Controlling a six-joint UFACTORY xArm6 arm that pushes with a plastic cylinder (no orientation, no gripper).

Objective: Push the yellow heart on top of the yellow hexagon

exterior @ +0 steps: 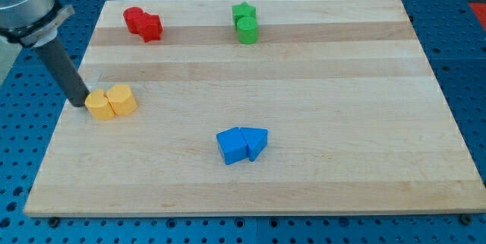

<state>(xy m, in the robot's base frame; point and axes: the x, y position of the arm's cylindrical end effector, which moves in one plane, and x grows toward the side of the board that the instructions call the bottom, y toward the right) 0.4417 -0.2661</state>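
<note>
— Where's my tip (79,104)?
— No claw here, only a rod; its end touches the yellow heart (99,106) on the view's left side.
— And the yellow hexagon (122,100)?
— Pressed against the heart's right, near the board (304,69)'s left edge.

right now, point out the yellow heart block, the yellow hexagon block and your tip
yellow heart block (99,106), camera view, top face
yellow hexagon block (122,99), camera view, top face
my tip (79,104), camera view, rod's very end, at the heart's left edge
</note>
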